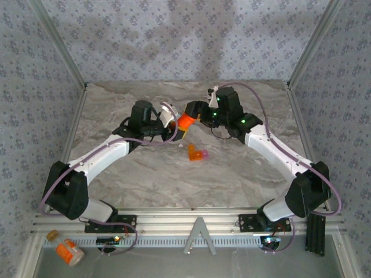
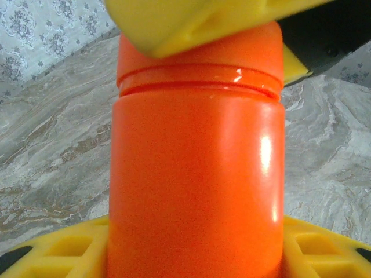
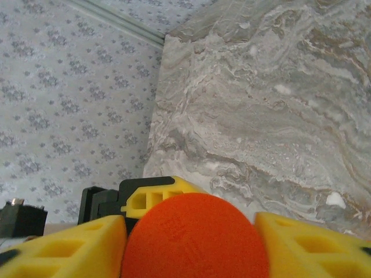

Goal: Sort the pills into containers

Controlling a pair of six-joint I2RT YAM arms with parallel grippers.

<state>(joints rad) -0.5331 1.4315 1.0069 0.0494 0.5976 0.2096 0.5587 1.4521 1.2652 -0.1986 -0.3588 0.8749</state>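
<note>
From above, my left tool (image 1: 177, 124) is clenched on the body of the orange pill bottle (image 1: 186, 121), which I hold up over the far middle of the surface (image 1: 145, 174). My right tool (image 1: 195, 113) meets it from the right, at the cap end. A small box (image 1: 197, 154), orange with a pink end, lies on the surface just nearer than the bottle. At the near left, off the surface, lies a labelled bottle (image 1: 69, 252). I count one pill bottle, one small box and one labelled bottle. I can make out no loose pills, though they may be too small to tell.

From my left wrist, the bottle stands upright between my own yellow fingers (image 2: 52, 255). Its cap (image 2: 200, 55) is on, with a yellow finger of my right tool pressed against it.

From my right wrist, the round cap top (image 3: 194, 237) sits between my two yellow pads (image 3: 64, 252), which touch it on both sides, so that tool is gripping the cap.

I judge the task to be at an early stage. The bottle is closed, nothing looks sorted yet, and opening it, filling both containers and closing them all remain.
</note>
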